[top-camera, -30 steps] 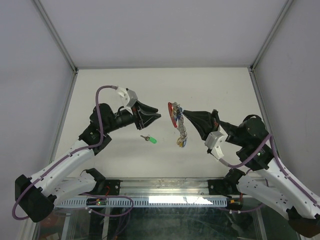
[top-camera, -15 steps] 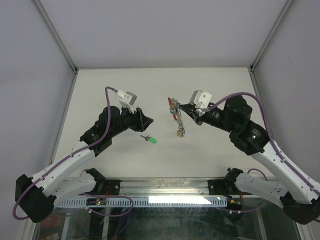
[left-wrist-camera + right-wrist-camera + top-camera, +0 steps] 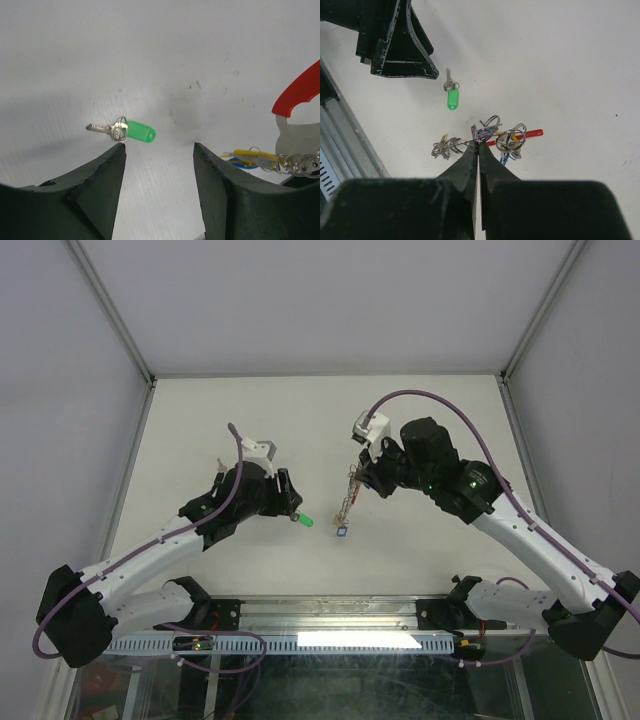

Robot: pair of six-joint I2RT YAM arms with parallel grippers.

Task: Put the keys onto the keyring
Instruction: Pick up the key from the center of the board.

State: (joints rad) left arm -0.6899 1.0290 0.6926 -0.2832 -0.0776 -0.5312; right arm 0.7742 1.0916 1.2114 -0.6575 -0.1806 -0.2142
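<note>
A loose key with a green cap [image 3: 303, 521] lies flat on the white table. My left gripper [image 3: 290, 502] hovers right beside it, open and empty. In the left wrist view the green key [image 3: 122, 132] sits just beyond the left fingertip, with the gripper [image 3: 159, 147] spread wide. My right gripper [image 3: 363, 480] is shut on the keyring [image 3: 346, 505], which dangles in a chain with a blue tag [image 3: 342, 532] at its low end. From the right wrist, the gripper [image 3: 478, 143] pinches a wire ring of the keyring [image 3: 512, 141], with its red arc [image 3: 532, 133] behind.
The table [image 3: 430, 420] is white, with walls on three sides and a metal rail [image 3: 330, 640] along the near edge. Yellow and blue keys [image 3: 250, 156] hang on the bunch under the red arc [image 3: 300, 90], close to my left gripper's right finger.
My right arm moved down and turned, so the keyring now hangs in a straight chain. My left gripper tipped down towards the green key and its jaws widened.
</note>
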